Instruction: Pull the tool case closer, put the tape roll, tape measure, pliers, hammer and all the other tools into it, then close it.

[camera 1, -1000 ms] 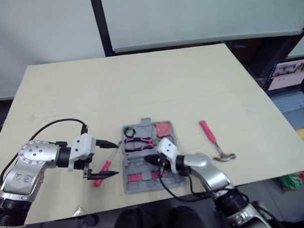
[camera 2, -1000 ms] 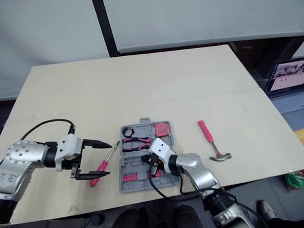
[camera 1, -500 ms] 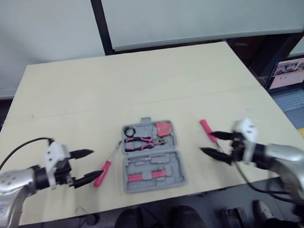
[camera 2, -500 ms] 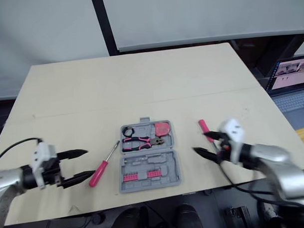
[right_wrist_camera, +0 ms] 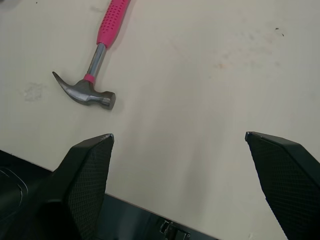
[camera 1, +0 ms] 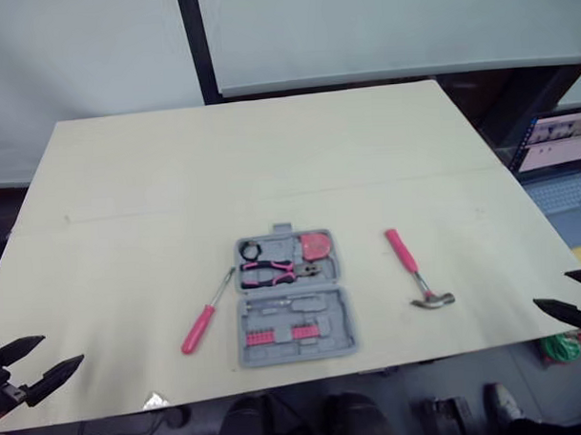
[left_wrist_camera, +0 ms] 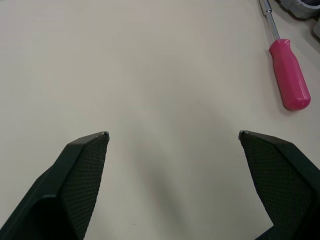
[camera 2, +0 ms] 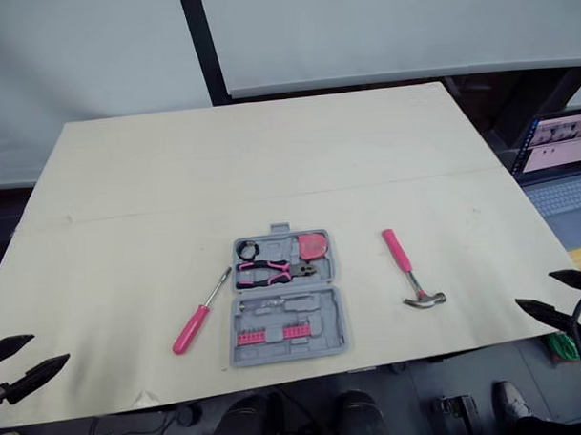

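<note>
**Q:** Tool case (camera 1: 293, 298): where is it logged, and in what state?
**A:** It is marked lying open and flat on the desk (camera 1: 269, 151), close to the near edge. Both halves are turned face up.

**Q:** What is noted inside it?
**A:** In the far half, the tape roll (camera 1: 249, 249) is seated at the left end and the tape measure (camera 1: 314, 245) at the right end. The pliers (camera 1: 273, 270) are laid across between them, nearer the hinge. In the near half a row of pink bits (camera 1: 278, 333) is held.

**Q:** What is left outside the case?
**A:** The screwdriver (camera 1: 206, 314) is laid on the desk just left of the case. Its shaft tip is pointed at the case's left edge and its pink handle is angled away toward the near edge. Whether the tip touches the case cannot be told. The hammer (camera 1: 416, 270) is laid to the right of the case, clearly apart from it, with its steel head at the near end.

**Q:** Hands?
**A:** The left hand (left_wrist_camera: 173, 133) is seen well left of the case, beyond the screwdriver, with its fingers spread wide over bare desk. The right hand (right_wrist_camera: 179, 134) is seen well right of the case, past the hammer, by the desk's edge. Its fingers are also spread wide, with nothing pinched.

**Q:** Anything else?
**A:** A laptop (camera 1: 556, 160) is noted off the desk, far right of the case.
</note>
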